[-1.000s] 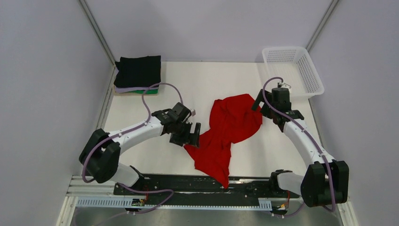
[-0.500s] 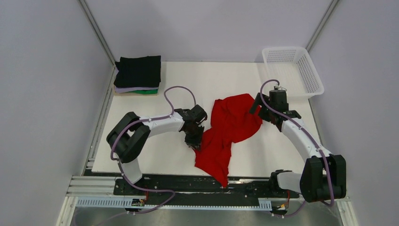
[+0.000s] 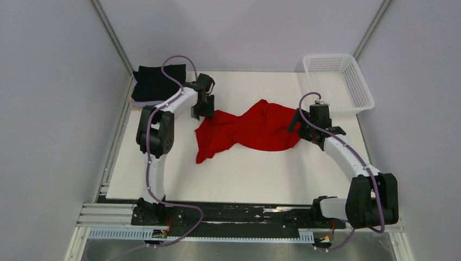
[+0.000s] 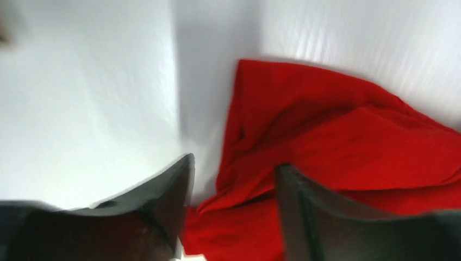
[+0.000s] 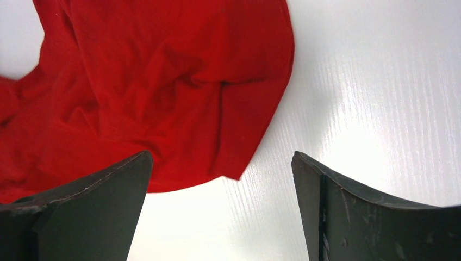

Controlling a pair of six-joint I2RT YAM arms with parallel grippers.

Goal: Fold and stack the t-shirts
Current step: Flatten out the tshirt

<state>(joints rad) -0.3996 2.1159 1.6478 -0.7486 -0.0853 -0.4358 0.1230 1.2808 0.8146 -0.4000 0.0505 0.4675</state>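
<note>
Red shirt [image 3: 247, 128] lies crumpled, likely awaiting flattening; right claw [image 5: 220, 157] spread at its edge; left claw [image 4: 234, 163] blurred, grip impossible to tell.

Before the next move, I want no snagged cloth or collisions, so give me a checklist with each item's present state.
1. Red shirt lying flat: not ok, bunched and twisted.
2. Left gripper free of the shirt: cannot tell, wrist view blurred.
3. Right gripper open: ok, above the shirt's right edge.
4. Folded stack tidy, black shirt on top: ok.
5. Red shirt clear of the stack: ok.
</note>
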